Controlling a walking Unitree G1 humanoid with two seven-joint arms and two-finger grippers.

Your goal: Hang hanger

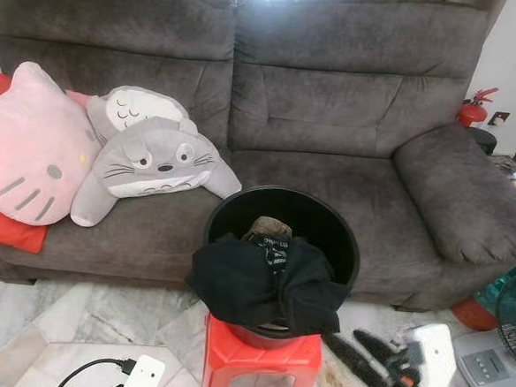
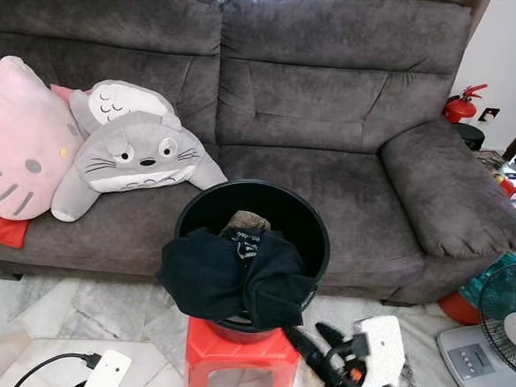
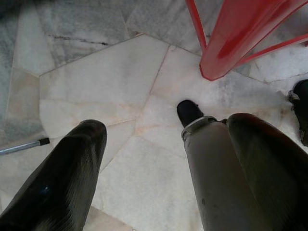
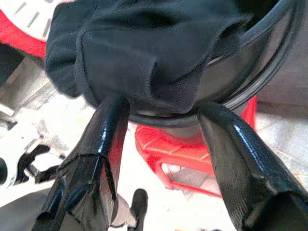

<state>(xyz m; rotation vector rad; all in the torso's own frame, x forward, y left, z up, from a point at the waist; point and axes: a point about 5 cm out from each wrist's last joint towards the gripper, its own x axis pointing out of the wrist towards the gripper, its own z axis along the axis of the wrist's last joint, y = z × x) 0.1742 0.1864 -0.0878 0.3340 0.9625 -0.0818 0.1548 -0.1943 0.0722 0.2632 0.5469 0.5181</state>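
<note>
On the stool (image 1: 262, 358), at six o'clock before the sofa (image 1: 334, 119): a bucket (image 1: 331, 230) with a dark cloth (image 1: 260, 287) draping over its rim. No hanger is showing itself, so the hanging is looking barely begun. The right gripper (image 4: 161, 159), jaws apart, is pointing toward the cloth. The left gripper (image 3: 159, 168), jaws apart, is hanging over bare floor (image 3: 96, 82).

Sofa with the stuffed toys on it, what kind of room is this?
Most likely a living room in someone's home. There is a big grey sofa with a pink cat pillow and a grey stuffed toy on it, a marble floor, and a fan standing nearby.
</note>
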